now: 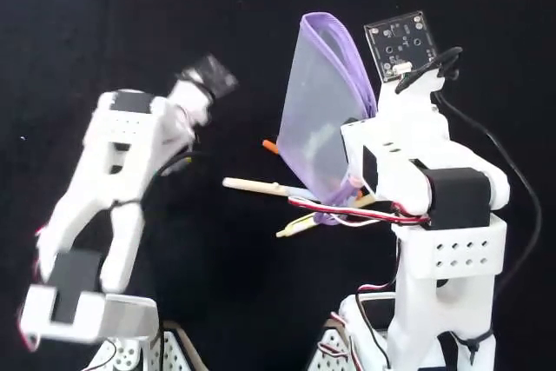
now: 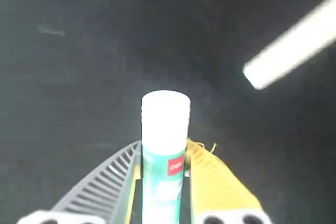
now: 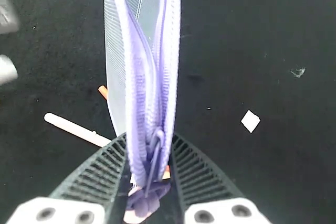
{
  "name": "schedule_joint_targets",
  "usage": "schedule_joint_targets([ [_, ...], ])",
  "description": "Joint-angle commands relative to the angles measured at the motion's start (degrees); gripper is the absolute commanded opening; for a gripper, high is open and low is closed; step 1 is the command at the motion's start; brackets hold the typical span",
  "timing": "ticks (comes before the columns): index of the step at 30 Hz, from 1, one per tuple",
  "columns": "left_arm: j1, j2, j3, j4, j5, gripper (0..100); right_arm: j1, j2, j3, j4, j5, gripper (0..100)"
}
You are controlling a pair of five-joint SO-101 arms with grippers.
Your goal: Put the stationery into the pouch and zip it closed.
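Note:
My left gripper (image 2: 165, 157) is shut on a glue stick (image 2: 165, 129) with a white cap and green label, held above the black table. In the high view the left arm (image 1: 130, 141) stands left of the pouch. The translucent purple pouch (image 1: 323, 119) stands on end, its zipper edge (image 3: 157, 51) facing up along its length. My right gripper (image 3: 149, 179) is shut on the pouch's lower end by the zipper pull. A cream pen (image 1: 256, 186) lies beside the pouch, with a yellow pen (image 1: 300, 225) nearer the front and an orange item (image 1: 270, 146) behind.
The black cloth (image 1: 217, 284) covers the whole table. The cream pen (image 2: 296, 45) lies off to the side of the glue stick. A small white scrap (image 3: 250, 121) lies on the cloth beyond the pouch. The right arm's base (image 1: 443, 284) stands at front right.

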Motion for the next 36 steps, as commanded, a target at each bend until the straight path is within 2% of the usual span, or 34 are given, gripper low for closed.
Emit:
schedule_joint_targets([
  [1,-0.1,-13.1,-5.0,-0.8,7.4,3,0.2,-0.2,-0.1,-0.3,0.1,1.2],
  [8,4.1,-30.7,-0.5,-14.5,26.0,3,-0.4,-0.2,0.0,0.1,0.8,1.2],
  [12,6.9,-37.4,0.2,-20.0,38.3,3,-5.9,-0.2,1.1,1.8,3.1,1.2],
  [18,10.6,-41.6,0.0,-27.0,50.1,3,-10.8,-0.2,2.5,1.9,3.1,1.2],
  [24,10.9,-42.3,0.0,-31.5,67.5,3,-11.2,-0.2,2.5,1.8,3.0,1.2],
  [27,11.3,-42.3,0.0,-34.1,69.5,3,-11.2,-0.2,2.8,1.7,2.9,1.2],
  [36,22.4,-41.6,0.7,-40.9,68.3,3,-14.5,-0.2,3.0,1.6,2.8,1.2],
])
